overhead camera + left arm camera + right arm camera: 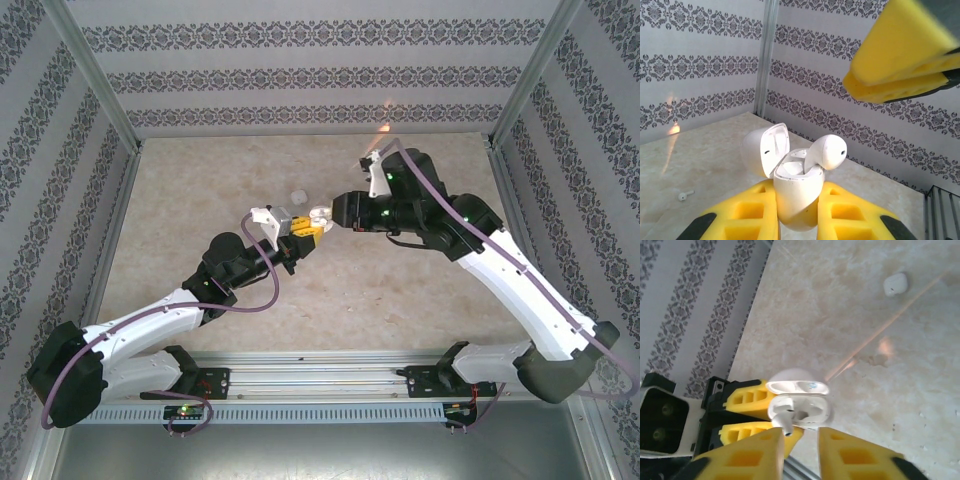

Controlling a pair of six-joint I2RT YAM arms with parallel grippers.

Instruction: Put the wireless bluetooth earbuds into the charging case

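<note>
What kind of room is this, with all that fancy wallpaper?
Probably a small robot test booth, not a lived-in room: wallpapered panels held in a bare metal frame, around a marble-look tabletop, with the left arm and right arm bolted to a rail at its near edge.

We see the white case (794,192) held upright in the left gripper (796,212) above the desk (705,155), its lid (765,150) swung open. One white earbud (827,152) stands half in its slot, head sticking out. A second earbud (686,195) lies on the desk.
</note>
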